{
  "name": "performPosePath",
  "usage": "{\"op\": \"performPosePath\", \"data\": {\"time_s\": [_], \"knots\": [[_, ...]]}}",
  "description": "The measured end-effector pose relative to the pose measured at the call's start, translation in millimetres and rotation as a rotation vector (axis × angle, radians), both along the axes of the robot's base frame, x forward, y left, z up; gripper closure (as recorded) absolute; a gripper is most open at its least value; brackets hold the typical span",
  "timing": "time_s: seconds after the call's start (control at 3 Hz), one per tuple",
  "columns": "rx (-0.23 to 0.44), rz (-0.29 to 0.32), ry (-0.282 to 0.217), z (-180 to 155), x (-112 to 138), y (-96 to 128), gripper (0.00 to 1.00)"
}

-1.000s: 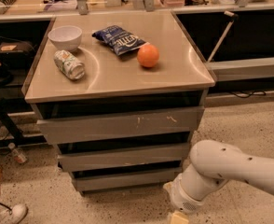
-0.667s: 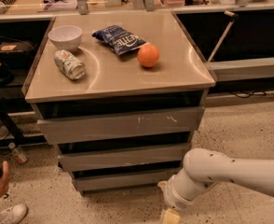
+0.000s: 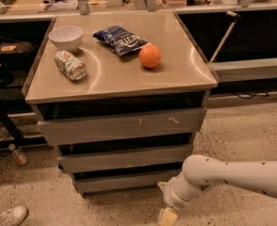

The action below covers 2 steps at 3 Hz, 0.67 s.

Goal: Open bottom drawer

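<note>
The bottom drawer [image 3: 122, 181] is the slimmest and narrowest of three grey fronts of a metal cabinet and sits shut near the floor. Above it are the mid-width plain drawer [image 3: 124, 157] and the widest drawer with pale scratches [image 3: 122, 125]. My white arm [image 3: 232, 173] comes in from the right, low over the floor. My gripper [image 3: 167, 212] hangs at the bottom edge of the view, just in front of and below the right end of the bottom drawer. Only part of it shows.
On the cabinet top [image 3: 185, 74] lie a white bowl [image 3: 66, 36], a can on its side [image 3: 69, 65], a blue chip bag [image 3: 121, 39] and an orange [image 3: 150, 56]. A white shoe [image 3: 6, 215] is on the floor at lower left. A counter runs behind.
My arm and gripper have moved left along the floor toward the right end of the bottom drawer. The shoe at lower left has not shifted. The drawers have not moved.
</note>
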<state>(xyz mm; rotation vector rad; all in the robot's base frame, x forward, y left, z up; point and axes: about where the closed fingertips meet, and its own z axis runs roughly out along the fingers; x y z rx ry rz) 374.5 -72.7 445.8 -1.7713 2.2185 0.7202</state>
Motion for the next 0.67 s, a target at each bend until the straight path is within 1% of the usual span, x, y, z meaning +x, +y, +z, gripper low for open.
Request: {"op": "performPosePath", "data": {"time_s": [0.33, 0.67], "knots": [[-0.026, -0.018, -0.013, -48, 28, -9, 0.0], [-0.046, -0.043, -0.02, -106, 60, -17, 0.0]]}}
